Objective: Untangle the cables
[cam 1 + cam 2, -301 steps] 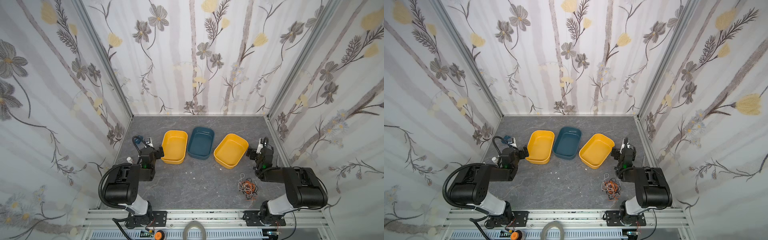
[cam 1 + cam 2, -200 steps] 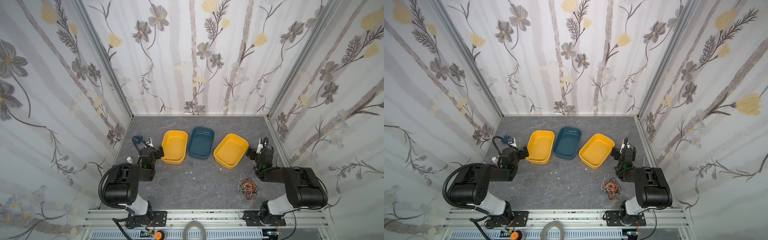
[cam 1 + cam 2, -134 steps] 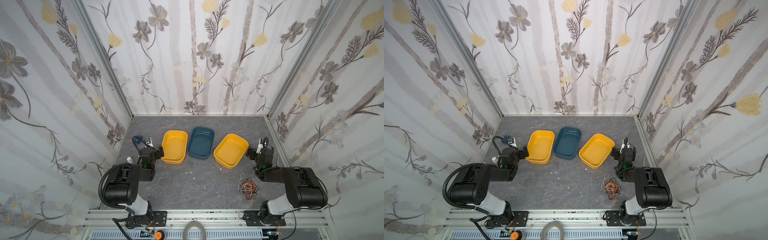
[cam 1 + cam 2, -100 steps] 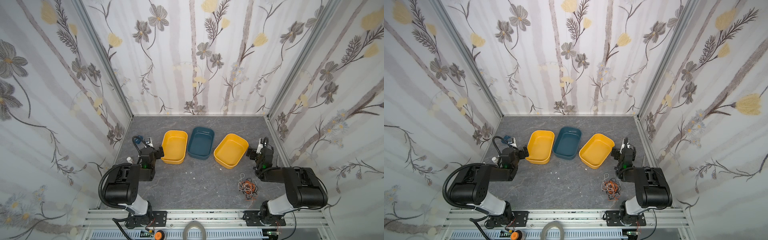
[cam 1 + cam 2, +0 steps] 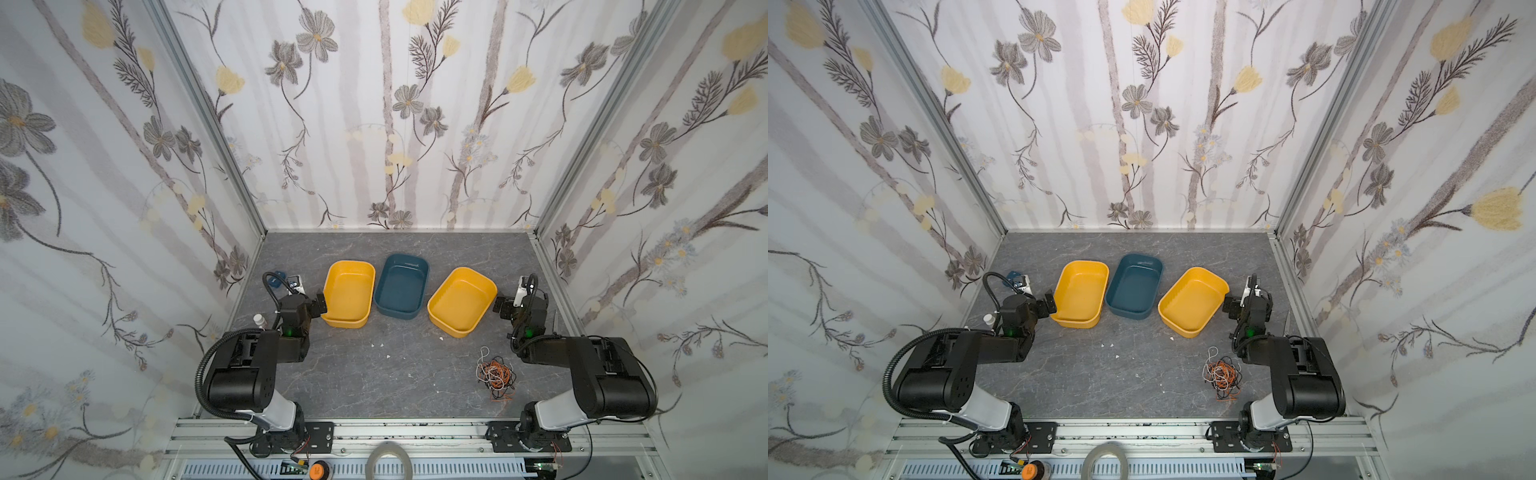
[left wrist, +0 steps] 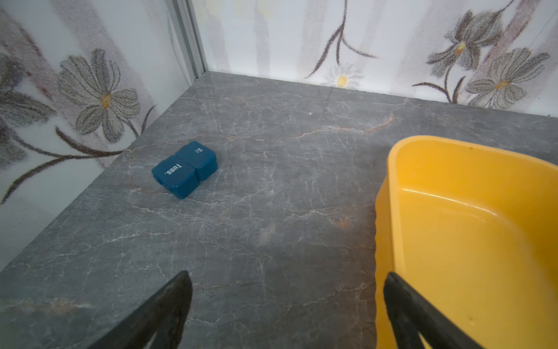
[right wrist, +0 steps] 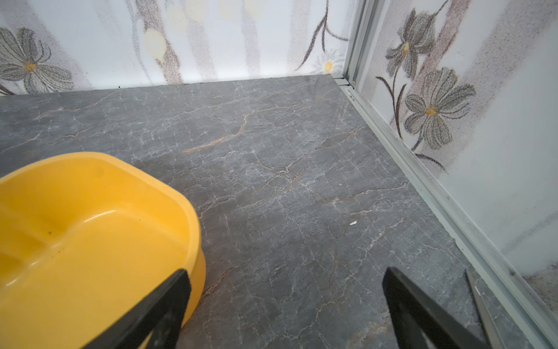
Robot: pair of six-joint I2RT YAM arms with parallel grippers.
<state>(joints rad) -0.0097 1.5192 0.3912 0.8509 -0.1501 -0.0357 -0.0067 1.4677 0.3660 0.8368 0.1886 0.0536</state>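
A grey, marble-veined table is boxed in by floral-papered walls on 3 sides, with a metal rail along the near edge. Its front middle lies bare, leaving wide room between the arms. 3 smooth, rounded, empty plastic tubs stand in a row: yellow left tub, blue tub, yellow right tub. The left gripper is at the left tub's edge, jaws spread wide, holding nothing. The right gripper is likewise beside the right tub. The cables, a loose knot of thin orange, white and black wires, lie front right, just beside the right arm. A small blue pillbox sits near the left wall. Nothing has moved since the earlier frames.
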